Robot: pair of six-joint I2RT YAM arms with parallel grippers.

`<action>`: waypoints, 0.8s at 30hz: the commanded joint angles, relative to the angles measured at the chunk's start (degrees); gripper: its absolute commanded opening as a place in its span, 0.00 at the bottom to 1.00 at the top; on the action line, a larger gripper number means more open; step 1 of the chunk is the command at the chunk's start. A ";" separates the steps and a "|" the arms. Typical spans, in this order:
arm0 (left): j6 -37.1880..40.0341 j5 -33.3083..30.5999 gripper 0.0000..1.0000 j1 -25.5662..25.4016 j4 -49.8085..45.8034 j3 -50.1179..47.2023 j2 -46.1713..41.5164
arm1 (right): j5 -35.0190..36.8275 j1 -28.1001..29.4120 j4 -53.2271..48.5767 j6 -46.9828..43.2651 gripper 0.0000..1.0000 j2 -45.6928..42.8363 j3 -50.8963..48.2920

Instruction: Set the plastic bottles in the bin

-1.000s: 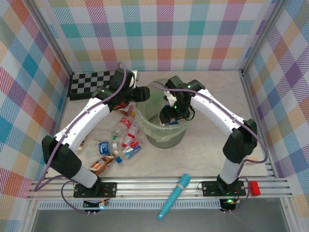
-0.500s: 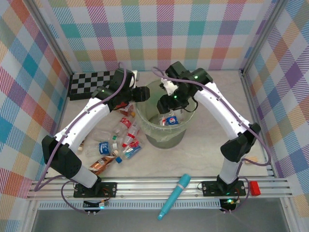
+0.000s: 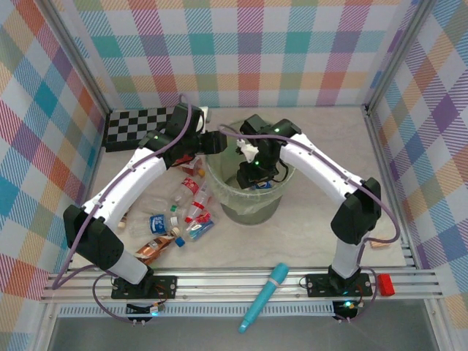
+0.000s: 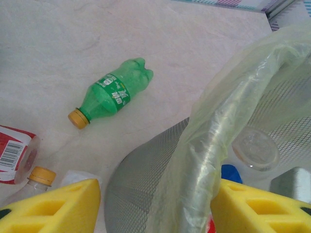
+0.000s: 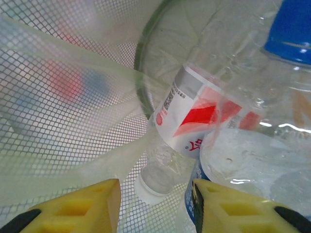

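Saw right gripper narrow, empty, inside bin; left gripper astride rim, clamp uncertain. Found bottles heaped at bin's 8 o'clock, nearer left arm.

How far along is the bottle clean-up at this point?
Partway. Done: several bottles lie inside the bin. In hand: none; the left gripper sits astride the bin's rim, and the right gripper sits open down inside it. Left: a cluster of bottles on the table beside the bin, plus a green bottle.
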 commanded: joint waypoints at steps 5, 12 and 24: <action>0.16 -0.05 0.61 -0.29 -3.59 -1.29 1.79 | 0.53 -3.19 -2.26 3.24 0.41 0.88 -9.71; -0.26 0.80 0.61 -0.29 -2.98 -0.85 1.93 | -3.42 -3.36 1.85 5.35 0.49 -1.70 -1.51; -0.67 2.32 0.61 -0.86 -2.35 -0.57 2.11 | -3.27 -5.86 -0.56 8.41 0.64 -2.44 25.56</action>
